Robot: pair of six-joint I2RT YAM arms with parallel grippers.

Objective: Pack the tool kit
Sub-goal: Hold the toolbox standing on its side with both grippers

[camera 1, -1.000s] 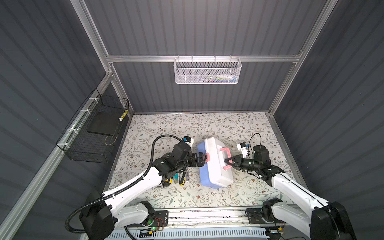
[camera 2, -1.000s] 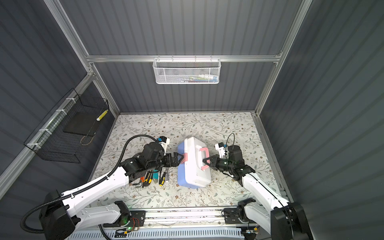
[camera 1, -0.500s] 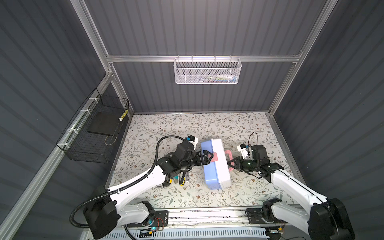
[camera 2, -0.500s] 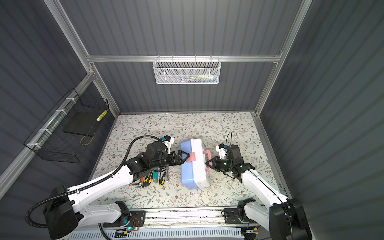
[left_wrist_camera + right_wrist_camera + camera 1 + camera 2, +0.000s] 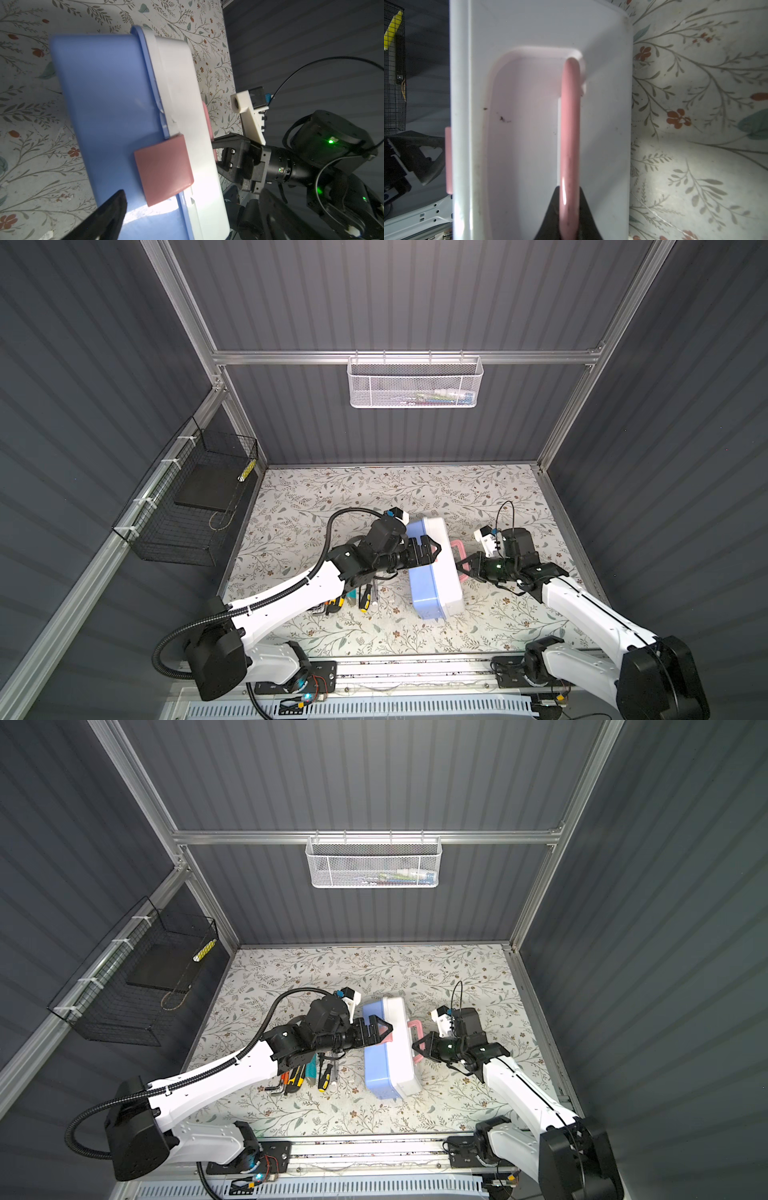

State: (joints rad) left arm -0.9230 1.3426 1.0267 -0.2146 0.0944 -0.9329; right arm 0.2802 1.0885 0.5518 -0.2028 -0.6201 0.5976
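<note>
The tool kit box (image 5: pixel 428 593) stands tipped on one long side on the floral mat, blue body (image 5: pixel 99 104) to the left and white lid (image 5: pixel 608 104) to the right in both top views. My right gripper (image 5: pixel 569 214) is shut on the pink handle (image 5: pixel 570 124), also seen as the handle (image 5: pixel 417 1029) in a top view. My left gripper (image 5: pixel 432 549) is open at the box's raised side, over the pink latch (image 5: pixel 164 168), with one finger (image 5: pixel 108 216) beside the blue body. Several small hand tools (image 5: pixel 324 1077) lie under the left arm.
A white mesh basket (image 5: pixel 415 383) hangs on the back wall. A black wire basket (image 5: pixel 195 502) hangs on the left wall. Dark corrugated walls close in the mat on three sides; the arm bases stand along the front rail.
The box has turned from lying lid-up to standing on its long side, its handle held still by the right gripper. The left gripper moved right along with the raised side.
</note>
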